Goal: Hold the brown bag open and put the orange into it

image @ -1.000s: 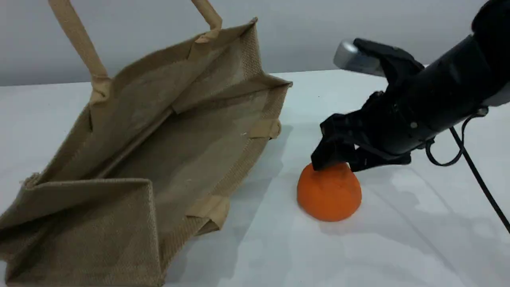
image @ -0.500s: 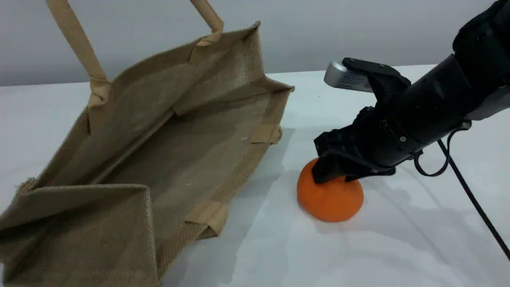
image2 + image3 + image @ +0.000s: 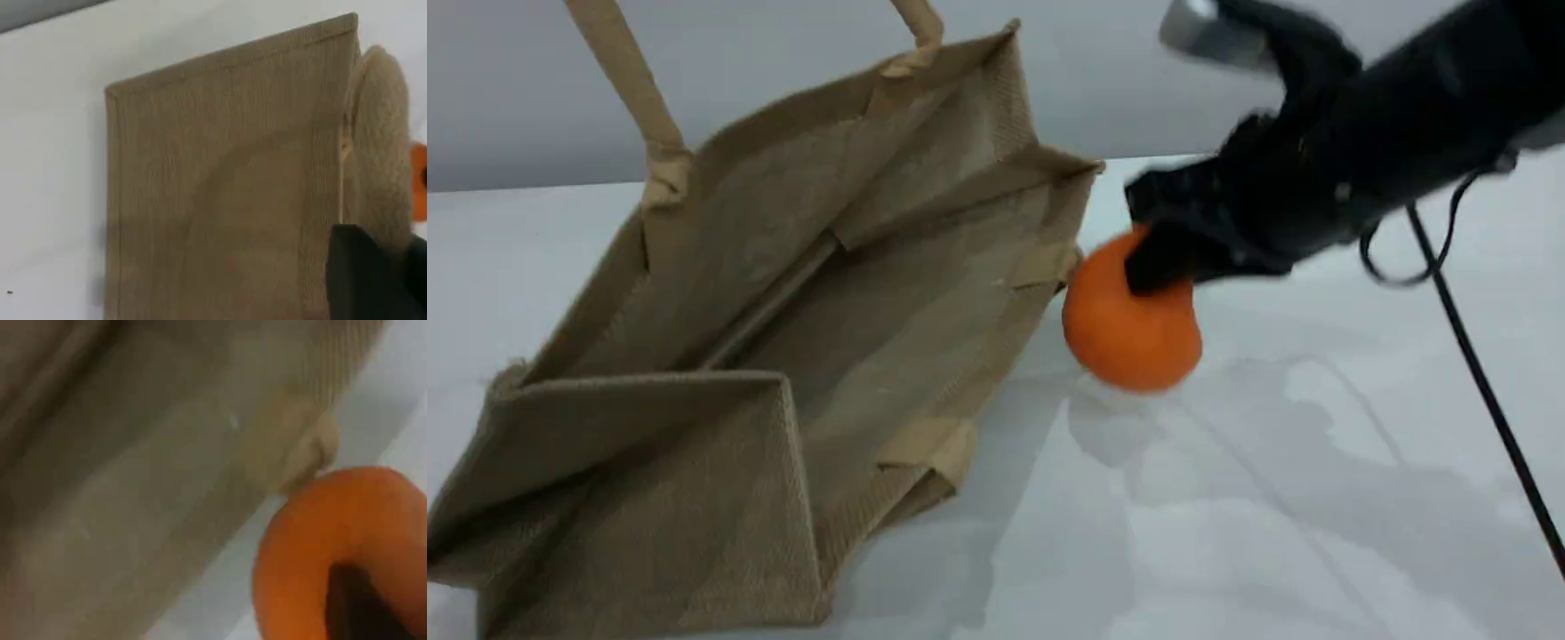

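The brown bag [image 3: 783,293] lies tilted on the white table with its mouth gaping toward the right. Its upper handle [image 3: 627,76] runs taut out of the top edge. In the left wrist view the bag's wall [image 3: 227,187] fills the middle of the frame, and a beige handle [image 3: 380,133] leads down into my left gripper [image 3: 363,280], which is shut on it. My right gripper [image 3: 1165,258] is shut on the top of the orange [image 3: 1129,333]. The orange hangs clear of the table just right of the bag's rim. The right wrist view shows the orange [image 3: 320,533] beside the bag's inside [image 3: 133,467].
The white table [image 3: 1272,498] stretches right of and in front of the bag. A black cable [image 3: 1476,373] trails from the right arm down toward the lower right. A grey wall stands behind the table.
My right gripper has shut on the orange and lifted it off the table, up and left toward the bag's mouth. The bag has shifted slightly to the right.
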You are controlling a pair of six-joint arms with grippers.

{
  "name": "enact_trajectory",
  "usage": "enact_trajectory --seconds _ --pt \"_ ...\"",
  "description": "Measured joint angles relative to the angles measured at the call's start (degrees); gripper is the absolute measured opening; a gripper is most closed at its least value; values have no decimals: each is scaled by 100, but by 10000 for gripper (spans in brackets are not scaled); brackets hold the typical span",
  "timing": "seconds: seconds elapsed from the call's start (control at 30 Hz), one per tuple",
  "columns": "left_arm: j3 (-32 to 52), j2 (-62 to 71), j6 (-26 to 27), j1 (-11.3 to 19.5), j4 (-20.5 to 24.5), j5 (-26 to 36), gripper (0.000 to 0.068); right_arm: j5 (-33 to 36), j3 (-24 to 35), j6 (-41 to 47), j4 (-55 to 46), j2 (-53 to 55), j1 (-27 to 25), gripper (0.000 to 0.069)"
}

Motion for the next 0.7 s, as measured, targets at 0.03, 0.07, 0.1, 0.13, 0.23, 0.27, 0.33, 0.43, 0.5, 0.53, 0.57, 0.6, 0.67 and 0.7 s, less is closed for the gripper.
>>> enact_trajectory --seconds 0.03,0.07,0.1,0.13,0.23,0.27,0.33,0.43,0.5,0.53,0.57,0.6,0.67,0.7 --pt "0 0 0 0 32 0 83 -30 5 66 -120 -142 0 37" --pt "0 0 0 0 49 0 83 -33 5 156 -196 -277 0 37" --pt "0 0 0 0 49 3 83 -33 5 246 -232 -386 0 37" --pt "0 0 0 0 49 3 83 -2 5 300 -237 -507 0 37" --pt "0 0 13 0 49 -10 83 193 5 311 -241 -793 0 37" --pt "0 0 13 0 49 -14 83 264 5 311 -235 -858 0 37" --pt "0 0 13 0 -11 -83 83 360 5 324 -205 -889 0 37" --pt "-2 0 126 0 -173 -190 83 448 5 436 -199 -883 50 37" --pt "-2 0 169 -5 -286 -195 83 500 5 465 -183 -877 160 37" --pt "-2 0 169 -11 -290 -200 83 506 5 465 -183 -877 236 37" --pt "-2 0 169 -44 -265 -206 83 487 5 460 -129 -877 328 37" --pt "-2 0 169 -69 -258 -206 83 481 5 460 -73 -877 424 37" --pt "-2 0 169 -183 -249 -195 83 452 -1 415 91 -870 606 37" --pt "-2 0 169 -230 -249 -188 83 399 -23 345 168 -852 704 37"
